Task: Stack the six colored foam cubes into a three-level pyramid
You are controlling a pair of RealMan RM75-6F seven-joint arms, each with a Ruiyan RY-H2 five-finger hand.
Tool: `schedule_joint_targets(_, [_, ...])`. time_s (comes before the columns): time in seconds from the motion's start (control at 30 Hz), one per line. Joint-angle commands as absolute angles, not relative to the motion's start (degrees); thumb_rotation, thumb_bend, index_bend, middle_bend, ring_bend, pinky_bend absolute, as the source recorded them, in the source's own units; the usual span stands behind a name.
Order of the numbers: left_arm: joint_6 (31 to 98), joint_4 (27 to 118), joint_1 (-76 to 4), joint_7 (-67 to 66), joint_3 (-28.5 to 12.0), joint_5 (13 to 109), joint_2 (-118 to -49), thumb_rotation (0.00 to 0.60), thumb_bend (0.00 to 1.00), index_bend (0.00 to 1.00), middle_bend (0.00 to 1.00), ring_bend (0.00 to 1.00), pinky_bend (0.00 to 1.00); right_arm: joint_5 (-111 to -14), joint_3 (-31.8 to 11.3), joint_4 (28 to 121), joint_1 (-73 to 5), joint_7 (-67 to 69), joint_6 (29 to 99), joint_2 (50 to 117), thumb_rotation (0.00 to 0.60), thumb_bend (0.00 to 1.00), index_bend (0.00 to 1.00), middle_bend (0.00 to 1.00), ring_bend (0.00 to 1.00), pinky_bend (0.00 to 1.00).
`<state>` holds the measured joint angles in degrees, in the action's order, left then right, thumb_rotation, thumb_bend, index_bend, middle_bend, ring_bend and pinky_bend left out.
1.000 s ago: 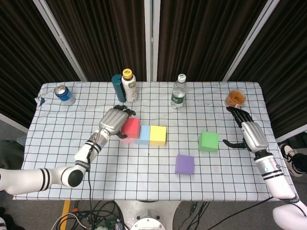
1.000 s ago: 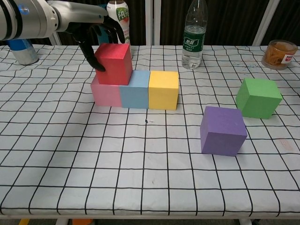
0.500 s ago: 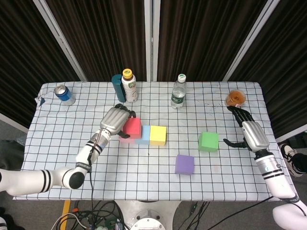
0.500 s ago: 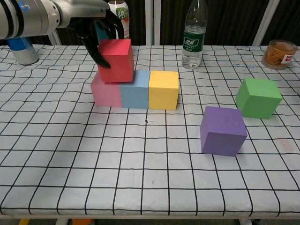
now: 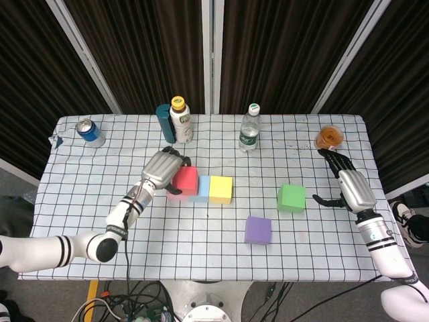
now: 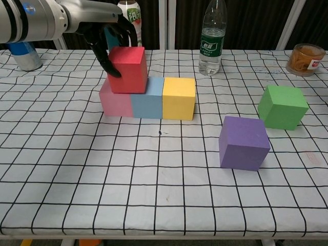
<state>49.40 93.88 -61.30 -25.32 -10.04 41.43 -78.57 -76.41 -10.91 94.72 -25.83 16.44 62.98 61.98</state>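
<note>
The red cube [image 6: 127, 69] is sitting on the second level, straddling the seam between the pink cube [image 6: 116, 102] and the blue cube [image 6: 147, 99] beneath it. The left hand [image 5: 161, 168] is gripping it, dark fingers [image 6: 106, 57] wrapped along its left face and over its back edge. Touching the blue cube on the side away from that hand, the yellow cube [image 6: 179, 97] is closing out the bottom row. Well beyond the row, the purple cube [image 6: 244, 142] is lying toward the near edge of the checked tablecloth [image 6: 102, 169], and the green cube [image 6: 282, 106] is resting farther out. Just beside the green cube, the right hand [image 5: 349, 184] is hovering empty, fingers apart, thumb pointing at the cube without touching. Behind the left hand, a teal object [image 5: 164, 123] and a yellow-capped bottle [image 5: 180, 120] are standing together.
</note>
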Motion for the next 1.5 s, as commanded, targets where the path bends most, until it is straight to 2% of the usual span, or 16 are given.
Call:
schedule_joint_targets(0.03, [49.44, 93.74, -61.25, -25.15, -9.99, 41.69, -78.75, 0.600, 0.09, 0.35, 0.40, 0.24, 0.15, -76.30, -10.96, 94.77, -25.87, 16.37, 62.89, 61.94, 0.600, 0.12, 0.00, 0.05, 0.00, 0.00])
schedule_joint_targets(0.8, [48.85, 92.49, -61.54, -24.65, -9.88, 41.39, -79.16, 0.600, 0.09, 0.34, 0.38, 0.24, 0.15, -75.86, -11.18, 94.91, -25.91, 16.11, 62.66, 61.87, 0.600, 0.12, 0.00, 0.05, 0.00, 0.00])
schedule_joint_targets(1.03, [48.56, 92.72, -61.67, -24.88, -9.58, 40.98, -79.05, 0.600, 0.09, 0.23, 0.31, 0.24, 0.15, -75.81, -11.21, 94.86, -25.93, 16.12, 62.60, 61.94, 0.600, 0.12, 0.00, 0.05, 0.00, 0.00])
schedule_joint_targets(1.23, [48.50, 92.90, -61.81, -25.13, -9.43, 40.27, -79.09, 0.600, 0.09, 0.19, 0.28, 0.22, 0.15, -75.71, -11.24, 94.92, -25.94, 16.08, 62.51, 61.92, 0.600, 0.12, 0.00, 0.05, 0.00, 0.00])
schedule_joint_targets(1.5, [51.42, 97.37, -59.37, -23.03, -9.45, 41.76, -76.70, 0.600, 0.09, 0.12, 0.12, 0.08, 0.13, -75.67, -10.61, 95.00, -25.22, 16.36, 62.54, 61.41, 0.600, 0.12, 0.00, 0.05, 0.00, 0.00])
